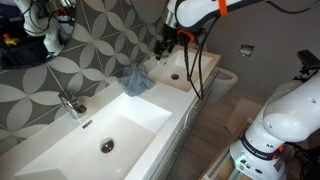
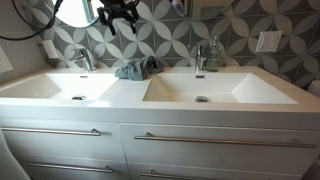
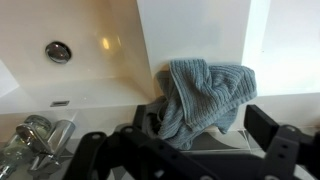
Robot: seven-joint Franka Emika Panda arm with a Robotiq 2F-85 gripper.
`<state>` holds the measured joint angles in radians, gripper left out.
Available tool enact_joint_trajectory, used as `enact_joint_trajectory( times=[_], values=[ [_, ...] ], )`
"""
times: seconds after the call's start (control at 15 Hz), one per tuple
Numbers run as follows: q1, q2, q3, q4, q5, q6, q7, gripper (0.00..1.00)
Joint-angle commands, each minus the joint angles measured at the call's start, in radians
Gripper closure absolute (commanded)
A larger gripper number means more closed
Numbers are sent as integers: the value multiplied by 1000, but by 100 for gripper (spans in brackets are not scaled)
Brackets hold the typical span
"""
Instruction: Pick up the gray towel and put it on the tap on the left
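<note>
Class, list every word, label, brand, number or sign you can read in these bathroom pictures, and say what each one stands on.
None: no text can be read in any view.
The towel, the taps and the sinks show no print.
The wall plate is too small to tell whether it carries any marking.

Gray towel (image 1: 138, 82) between basins (image 1: 135, 118), gripper (image 1: 164, 49) above — apart
</note>
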<state>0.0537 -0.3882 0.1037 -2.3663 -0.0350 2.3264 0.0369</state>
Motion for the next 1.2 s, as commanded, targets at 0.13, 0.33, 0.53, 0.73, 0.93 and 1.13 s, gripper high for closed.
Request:
enact_joint_trajectory(
  times=[0.13, 0.33, 0.53, 0.73, 0.93, 1.13],
  values=[
    [-7, 226, 18, 106, -47, 115, 61, 0],
    [7, 222, 1, 85, -28, 102, 31, 0],
    [9, 283, -1, 124, -28, 102, 31, 0],
    [9, 288, -1, 133, -28, 102, 31, 0],
    [6, 312, 1, 144, -48, 145, 44, 0],
    [10, 387, 9, 192, -67, 186, 79, 0]
  ],
)
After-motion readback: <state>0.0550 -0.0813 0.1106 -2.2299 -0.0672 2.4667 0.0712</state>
